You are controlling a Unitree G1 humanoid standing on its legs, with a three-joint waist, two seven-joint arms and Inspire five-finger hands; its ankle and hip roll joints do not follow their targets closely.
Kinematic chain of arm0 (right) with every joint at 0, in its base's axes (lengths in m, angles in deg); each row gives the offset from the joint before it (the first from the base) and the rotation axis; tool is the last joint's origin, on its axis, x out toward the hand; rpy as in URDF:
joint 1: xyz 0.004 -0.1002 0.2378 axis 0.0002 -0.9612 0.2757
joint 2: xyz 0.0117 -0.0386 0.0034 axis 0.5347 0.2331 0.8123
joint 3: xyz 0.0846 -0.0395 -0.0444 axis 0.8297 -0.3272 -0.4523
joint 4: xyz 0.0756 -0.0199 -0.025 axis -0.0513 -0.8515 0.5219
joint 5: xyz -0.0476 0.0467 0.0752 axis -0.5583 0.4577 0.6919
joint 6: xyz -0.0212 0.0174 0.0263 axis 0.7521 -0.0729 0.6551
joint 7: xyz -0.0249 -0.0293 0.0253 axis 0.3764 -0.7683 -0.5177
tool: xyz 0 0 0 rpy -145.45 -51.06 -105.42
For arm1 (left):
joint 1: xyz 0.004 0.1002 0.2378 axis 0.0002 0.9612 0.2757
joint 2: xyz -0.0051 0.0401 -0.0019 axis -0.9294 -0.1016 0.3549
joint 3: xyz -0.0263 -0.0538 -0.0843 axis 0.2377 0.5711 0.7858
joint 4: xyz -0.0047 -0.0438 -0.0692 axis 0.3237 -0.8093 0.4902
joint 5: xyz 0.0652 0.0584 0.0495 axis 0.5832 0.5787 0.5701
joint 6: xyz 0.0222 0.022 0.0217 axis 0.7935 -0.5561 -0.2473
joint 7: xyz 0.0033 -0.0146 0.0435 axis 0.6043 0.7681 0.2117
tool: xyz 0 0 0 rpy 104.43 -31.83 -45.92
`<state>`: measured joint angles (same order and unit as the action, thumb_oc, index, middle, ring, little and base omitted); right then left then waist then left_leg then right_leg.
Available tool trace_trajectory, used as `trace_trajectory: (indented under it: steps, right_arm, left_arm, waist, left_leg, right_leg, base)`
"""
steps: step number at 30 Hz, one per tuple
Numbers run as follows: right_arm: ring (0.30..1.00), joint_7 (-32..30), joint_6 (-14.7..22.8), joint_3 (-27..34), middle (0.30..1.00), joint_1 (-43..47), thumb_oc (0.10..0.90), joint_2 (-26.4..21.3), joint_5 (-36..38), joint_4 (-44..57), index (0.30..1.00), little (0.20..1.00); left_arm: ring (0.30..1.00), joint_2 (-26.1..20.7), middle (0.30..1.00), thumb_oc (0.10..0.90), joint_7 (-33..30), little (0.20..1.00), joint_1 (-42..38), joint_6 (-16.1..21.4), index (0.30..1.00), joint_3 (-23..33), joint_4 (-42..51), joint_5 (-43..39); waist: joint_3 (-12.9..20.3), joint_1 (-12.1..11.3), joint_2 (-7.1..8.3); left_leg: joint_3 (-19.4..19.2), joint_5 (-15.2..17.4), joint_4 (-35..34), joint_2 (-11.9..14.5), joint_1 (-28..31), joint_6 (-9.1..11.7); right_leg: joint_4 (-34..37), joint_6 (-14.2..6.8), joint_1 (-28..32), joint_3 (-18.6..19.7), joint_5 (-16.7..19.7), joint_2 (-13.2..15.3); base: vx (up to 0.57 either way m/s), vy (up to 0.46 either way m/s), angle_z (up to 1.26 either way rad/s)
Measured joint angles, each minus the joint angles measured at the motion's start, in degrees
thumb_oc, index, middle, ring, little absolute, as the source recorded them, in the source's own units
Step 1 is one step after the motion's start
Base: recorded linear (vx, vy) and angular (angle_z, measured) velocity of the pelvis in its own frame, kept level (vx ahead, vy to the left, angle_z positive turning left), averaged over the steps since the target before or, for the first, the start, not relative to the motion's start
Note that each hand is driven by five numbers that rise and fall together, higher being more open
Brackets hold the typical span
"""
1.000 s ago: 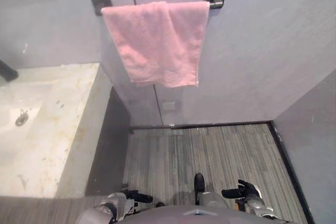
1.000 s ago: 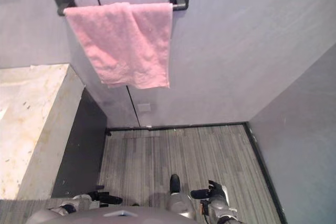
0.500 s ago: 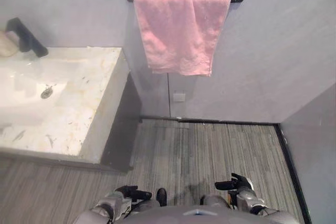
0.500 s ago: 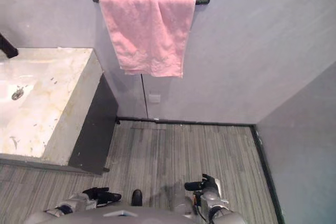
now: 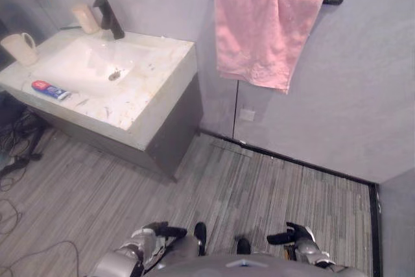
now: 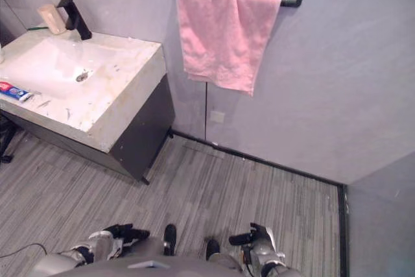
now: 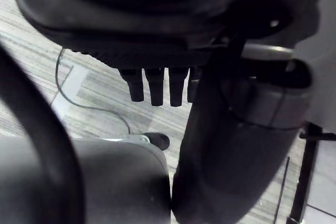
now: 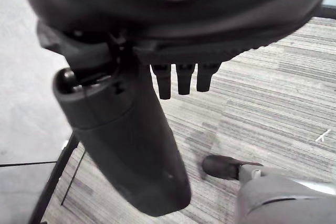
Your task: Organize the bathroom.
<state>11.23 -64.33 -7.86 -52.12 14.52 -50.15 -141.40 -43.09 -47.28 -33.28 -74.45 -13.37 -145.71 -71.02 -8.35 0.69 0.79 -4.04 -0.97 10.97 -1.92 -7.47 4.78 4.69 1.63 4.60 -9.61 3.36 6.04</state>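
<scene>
While draped over its bar, pink terry towel [image 5: 262,34] hangs rumpled.

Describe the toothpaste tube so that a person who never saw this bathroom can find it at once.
Look at the pale stone washbasin counter left of the pink towel. On its front left edge, away from the black faucet, lies the toothpaste tube. It is the only flat, blue-and-red thing there; the cups stand upright.

A pale stone vanity [image 5: 149,105] with a sunken basin stands on the grey striped floor [image 5: 259,186]. On its top, a toothpaste tube [image 5: 50,89] lies at 9 o'clock of the drain (flat, near the front edge), a white mug [image 5: 19,48] at 10, a black faucet [image 5: 108,17] at 12.
</scene>
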Motion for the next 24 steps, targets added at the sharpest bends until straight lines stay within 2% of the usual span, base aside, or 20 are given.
trace_trajectory:
  steps: [1, 2, 3, 4, 5, 6, 7, 8, 9, 10, 11, 12, 14, 15, 16, 18, 20, 21, 22, 24]
  right_arm:
    - [0.900, -0.01, -0.37, 0.28, 0.900, -0.91, 0.800, -0.07, -0.03, 0.11, 0.900, 0.900]
    - [0.900, -0.02, -0.91, 0.73, 0.900, -1.59, 0.800, -0.45, -0.06, 0.10, 0.900, 0.900]
    - [0.900, -0.01, -1.00, 0.82, 0.900, -2.18, 0.800, -0.80, -0.29, 0.17, 0.900, 0.900]
    - [0.900, -0.02, -1.09, 0.82, 0.900, -3.62, 0.800, -0.91, -1.42, 0.23, 0.900, 0.900]
    - [0.900, -0.02, -1.14, 0.98, 0.900, -4.72, 0.800, -1.61, -2.42, 0.29, 0.900, 0.900]
    - [0.900, 0.01, -1.13, 1.37, 0.900, -5.18, 0.800, -2.68, -2.44, 0.37, 0.900, 0.900]
    - [0.900, 0.09, -1.18, 3.05, 0.900, -5.22, 0.800, -3.87, -2.43, 0.32, 0.900, 0.900]
    - [0.900, 0.29, -1.58, 4.66, 0.900, -4.98, 0.800, -3.74, -2.32, -0.17, 0.900, 0.900]
    - [0.900, 0.42, -2.26, 5.24, 0.900, -4.04, 0.800, -3.28, -2.35, -0.44, 0.900, 0.900]
    - [0.900, 0.61, -2.24, 5.36, 0.900, -3.69, 0.800, -2.71, -2.37, -0.63, 0.900, 0.900]
    - [0.900, 0.81, -2.14, 5.54, 0.900, -3.16, 0.800, -1.91, -2.37, -0.45, 0.900, 0.900]
    - [0.900, 0.95, -2.21, 5.73, 0.900, -2.87, 0.800, -1.59, -2.35, -0.81, 0.900, 0.900]
    - [0.900, 0.84, -1.61, 6.32, 0.900, -2.34, 0.800, -2.08, -2.31, -0.50, 0.900, 0.900]
    - [0.900, 0.85, -1.49, 6.46, 0.900, -2.32, 0.800, -2.98, -2.31, -0.18, 0.900, 0.900]
    - [0.900, 0.87, -1.54, 6.89, 0.900, -2.34, 0.800, -3.73, -2.33, 0.11, 0.900, 0.900]
    - [0.900, 0.92, -1.88, 7.48, 0.900, -1.82, 0.800, -2.44, -2.37, 0.05, 0.900, 0.900]
    - [0.900, 1.23, -2.22, 7.50, 0.900, -1.49, 0.800, -0.71, -2.39, 0.08, 0.900, 0.900]
    - [0.900, 1.29, -2.33, 7.49, 0.900, -1.27, 0.800, -0.26, -2.40, 0.02, 0.900, 0.900]
    - [0.900, 1.47, -2.44, 7.46, 0.900, -1.69, 0.800, 0.47, -2.47, 0.05, 0.900, 0.900]
    - [0.900, 1.64, -2.87, 7.60, 0.900, -2.63, 0.800, 1.00, -2.42, -0.04, 0.900, 0.900]
  left_arm:
    - [0.900, 0.00, 0.900, 0.800, -0.60, 0.900, 0.55, 0.03, 0.900, -0.10, -0.08, 0.88]
    - [0.900, 0.19, 0.900, 0.800, -0.98, 0.900, 1.02, -0.02, 0.900, -0.10, -0.05, 1.04]
    - [0.900, 0.34, 0.900, 0.800, -1.15, 0.900, 0.88, -0.04, 0.900, -0.06, -0.04, 1.24]
    - [0.900, 0.38, 0.900, 0.800, -1.26, 0.900, 1.48, -0.13, 0.900, 0.59, -0.47, 1.77]
    - [0.900, 0.57, 0.900, 0.800, -1.26, 0.900, 2.26, -0.02, 0.900, 0.35, -0.58, 1.78]
    - [0.900, 1.11, 0.900, 0.800, -1.31, 0.900, 3.04, 0.31, 0.900, 0.37, -0.47, 1.76]
    - [0.900, 1.66, 0.900, 0.800, -1.31, 0.900, 3.98, 0.45, 0.900, -0.11, -0.18, 1.80]
    - [0.900, 1.60, 0.900, 0.800, -1.32, 0.900, 3.43, 1.22, 0.900, -0.66, -0.21, 2.01]
    - [0.900, 1.26, 0.900, 0.800, -1.36, 0.900, 3.47, 1.85, 0.900, -0.72, 0.06, 2.02]
    - [0.900, 0.19, 0.900, 0.800, -1.39, 0.900, 3.67, 1.92, 0.900, -0.66, 0.67, 2.05]
    - [0.900, -0.77, 0.900, 0.800, -1.44, 0.900, 4.12, 1.83, 0.900, 0.05, 0.36, 2.14]
    - [0.900, -1.06, 0.900, 0.800, -1.45, 0.900, 5.75, 1.83, 0.900, 0.73, 0.40, 1.96]
    - [0.900, -0.86, 0.900, 0.800, -1.40, 0.900, 6.74, 1.84, 0.900, 2.65, 0.43, 1.81]
    - [0.900, -0.55, 0.900, 0.800, -1.44, 0.900, 7.31, 1.77, 0.900, 2.05, 0.46, 2.52]
    - [0.900, -0.05, 0.900, 0.800, -1.27, 0.900, 7.68, 1.72, 0.900, 1.48, 0.69, 3.10]
    - [0.900, -0.68, 0.900, 0.800, -1.34, 0.900, 7.93, 1.65, 0.900, 1.70, 1.16, 2.91]
    - [0.900, -2.13, 0.900, 0.800, -1.42, 0.900, 7.48, 1.41, 0.900, 0.98, 1.08, 3.05]
    - [0.900, -2.46, 0.900, 0.800, -1.42, 0.900, 7.39, 1.29, 0.900, 0.62, 1.07, 3.03]
    - [0.900, -2.85, 0.900, 0.800, -1.51, 0.900, 7.06, 1.28, 0.900, 0.11, 0.87, 2.98]
    - [0.900, -3.67, 0.900, 0.800, -1.56, 0.900, 7.16, 1.34, 0.900, 0.07, 0.33, 2.66]
  waist:
    - [0.38, 1.07, 0.83]
    - [0.28, 1.27, 0.99]
    - [0.41, 1.18, 0.71]
    - [0.83, 1.48, 0.02]
    - [1.36, 2.04, -0.43]
    - [2.26, 2.77, -2.23]
    - [2.65, 3.10, -4.26]
    - [2.54, 3.20, -5.18]
    - [2.62, 2.43, -6.23]
    - [3.13, 2.91, -6.25]
    - [3.24, 3.06, -4.44]
    - [3.26, 1.79, -3.08]
    - [3.69, 1.67, -3.07]
    - [4.28, 2.50, -4.00]
    - [5.03, 2.63, -5.37]
    - [4.63, 2.19, -3.27]
    - [3.68, 2.27, -1.34]
    - [3.11, 2.33, -1.58]
    - [3.16, 2.53, -0.86]
    - [3.02, 2.66, -0.07]
  left_leg:
    - [-0.64, 0.89, -0.23, 0.37, 1.37, -0.09]
    - [-1.04, 1.47, -0.69, 1.64, 2.86, -0.19]
    - [-1.67, 2.22, -0.23, 3.57, 3.77, -0.02]
    - [-5.07, 2.13, -0.25, 6.62, 5.62, 1.29]
    - [-6.75, 1.95, -0.20, 8.49, 6.92, 0.85]
    - [-7.80, -0.51, -0.15, 9.96, 7.40, -1.57]
    - [-7.40, 1.14, -2.97, 8.75, 7.80, -1.54]
    - [-5.69, -0.04, -7.20, 8.19, 8.23, -1.67]
    - [-3.25, -2.22, -12.57, 7.97, 8.98, -0.76]
    - [-1.90, -4.08, -16.28, 7.39, 9.21, 0.11]
    - [-5.94, -2.24, -16.14, 6.81, 9.34, -0.92]
    - [-9.10, -2.30, -16.07, 7.15, 10.55, -2.74]
    - [-11.08, -1.50, -16.00, 8.72, 12.24, -1.18]
    - [-11.01, -1.63, -16.05, 10.56, 13.25, -1.22]
    - [-10.25, -2.74, -16.06, 11.56, 14.29, -0.72]
    - [-9.33, -3.01, -15.99, 8.19, 14.99, -2.81]
    - [-7.78, -1.86, -15.99, 6.44, 15.44, -5.31]
    - [-7.28, -1.42, -16.01, 6.31, 15.61, -6.28]
    - [-6.60, -1.03, -16.00, 5.94, 15.73, -7.19]
    - [-5.46, -1.01, -16.03, 5.12, 15.97, -7.91]
  right_leg:
    - [-0.05, -0.42, 0.21, -2.28, -0.71, 2.22]
    - [-0.04, -1.18, 0.52, -3.46, -1.12, 3.01]
    - [-0.06, -2.11, 0.88, -5.80, -0.50, 3.76]
    - [-0.08, -3.85, 2.29, -9.35, -0.58, 4.97]
    - [-0.21, -4.80, 3.32, -11.69, -1.32, 6.00]
    - [-1.57, -6.15, 3.28, -12.14, -2.34, 5.42]
    - [-5.54, -6.82, 1.37, -7.33, -5.39, 4.68]
    - [-6.95, -5.04, -0.04, -4.78, -9.09, 2.66]
    - [-7.87, -3.71, -2.17, -4.95, -9.59, -0.70]
    - [-5.27, -0.49, -1.73, -2.92, -7.39, -2.43]
    - [-1.57, -2.65, 0.83, -4.00, -4.34, -0.10]
    - [-0.45, -4.04, 1.71, -4.55, -3.33, 1.47]
    - [-0.21, -5.11, 3.29, -6.74, -3.03, 3.30]
    - [-0.39, -6.56, 4.45, -8.91, -3.13, 4.11]
    - [-1.08, -7.20, 4.41, -9.21, -3.19, 4.02]
    - [-3.83, -7.52, 4.18, -8.85, -2.32, 7.44]
    - [-12.90, -7.47, 0.18, -7.63, -2.24, 10.54]
    - [-15.03, -7.97, -1.06, -6.38, -3.45, 11.09]
    - [-13.18, -8.74, -1.59, -3.32, -5.23, 9.92]
    - [-8.58, -8.96, -1.82, -1.58, -4.71, 8.54]
  base:
    - [-0.23, 0.237, 1.24]
    - [-0.23, 0.245, 1.11]
    - [-0.25, 0.313, 1.19]
    - [-0.13, 0.207, 1.36]
    - [-0.18, 0.289, 1.47]
    - [-0.21, 0.362, 1.42]
    - [-0.24, 0.423, 1.56]
    - [-0.23, 0.433, 1.67]
    - [-0.19, 0.367, 1.57]
    - [-0.17, 0.365, 1.49]
    - [-0.18, 0.423, 1.08]
    - [-0.14, 0.373, 0.77]
    - [-0.10, 0.319, 0.66]
    - [-0.08, 0.364, 1.00]
    - [-0.07, 0.342, 0.85]
    - [-0.04, 0.334, 0.33]
    - [-0.02, 0.412, 0.28]
    - [0.00, 0.325, 0.23]
    - [0.01, 0.260, 0.33]
    - [0.06, 0.331, 0.40]
